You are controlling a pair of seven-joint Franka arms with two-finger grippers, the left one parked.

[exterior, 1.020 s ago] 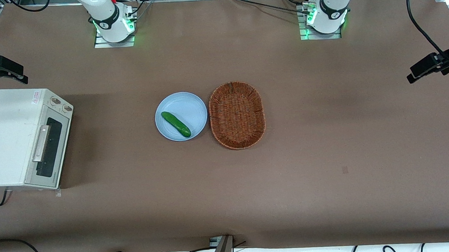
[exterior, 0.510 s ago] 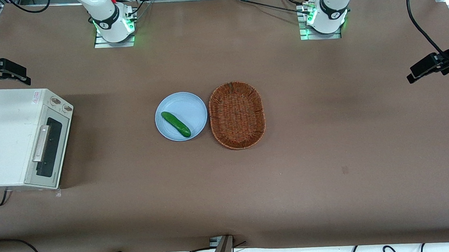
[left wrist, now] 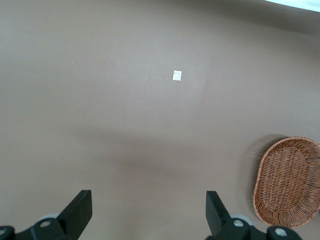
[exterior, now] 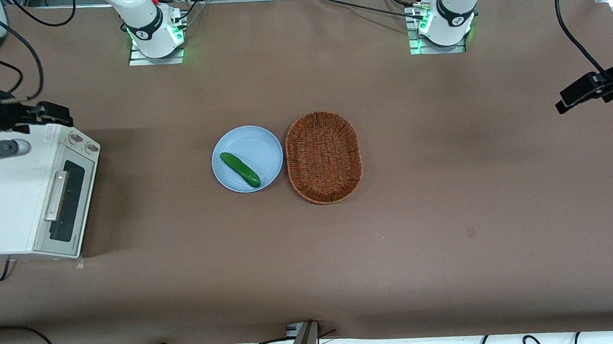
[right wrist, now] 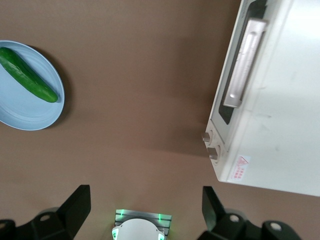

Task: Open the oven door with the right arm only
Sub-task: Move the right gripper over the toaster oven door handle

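Having shifted beside the oven (exterior: 20, 189): fingers (exterior: 50, 114) spread.

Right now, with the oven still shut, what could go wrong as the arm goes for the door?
The gripper, open, hovers above the table near the oven's knobs, not at the door handle; descending here could hit the casing or knobs. Pulling the oven door could also drag the oven toward the plate.
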